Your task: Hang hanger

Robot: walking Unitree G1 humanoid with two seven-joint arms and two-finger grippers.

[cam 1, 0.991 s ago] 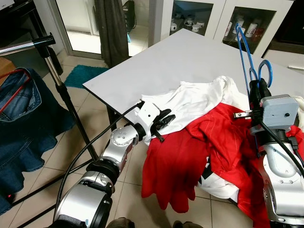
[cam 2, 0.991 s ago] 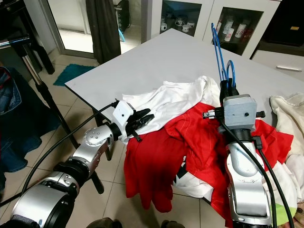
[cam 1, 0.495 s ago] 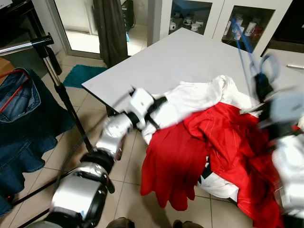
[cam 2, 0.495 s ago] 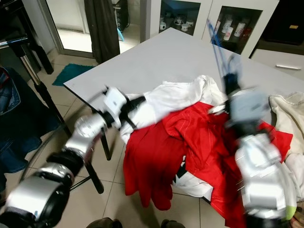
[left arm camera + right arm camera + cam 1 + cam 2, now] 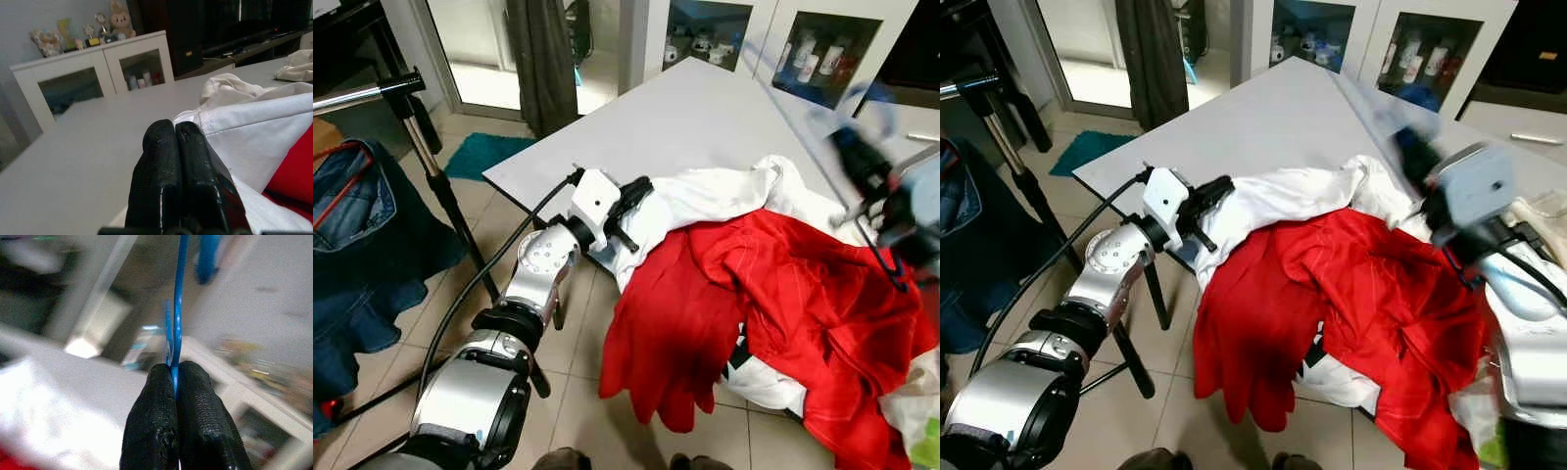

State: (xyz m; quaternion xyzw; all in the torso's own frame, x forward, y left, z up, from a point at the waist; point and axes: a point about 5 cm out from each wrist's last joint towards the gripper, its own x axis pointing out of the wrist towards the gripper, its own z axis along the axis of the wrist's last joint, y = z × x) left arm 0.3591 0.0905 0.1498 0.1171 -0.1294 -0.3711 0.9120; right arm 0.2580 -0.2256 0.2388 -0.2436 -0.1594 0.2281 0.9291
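Centre frame, we see a grey table (image 5: 705,117) bearing a red garment (image 5: 773,294) and a white garment (image 5: 705,201). At upper right, blurred, the right gripper (image 5: 174,382) is clamped on a blue hanger (image 5: 177,308). At centre left, the left gripper (image 5: 174,134), fingers together, rests at the white garment's edge.

indoor room light, right gripper (image 5: 871,186) motion-blurred (right wrist view soft)
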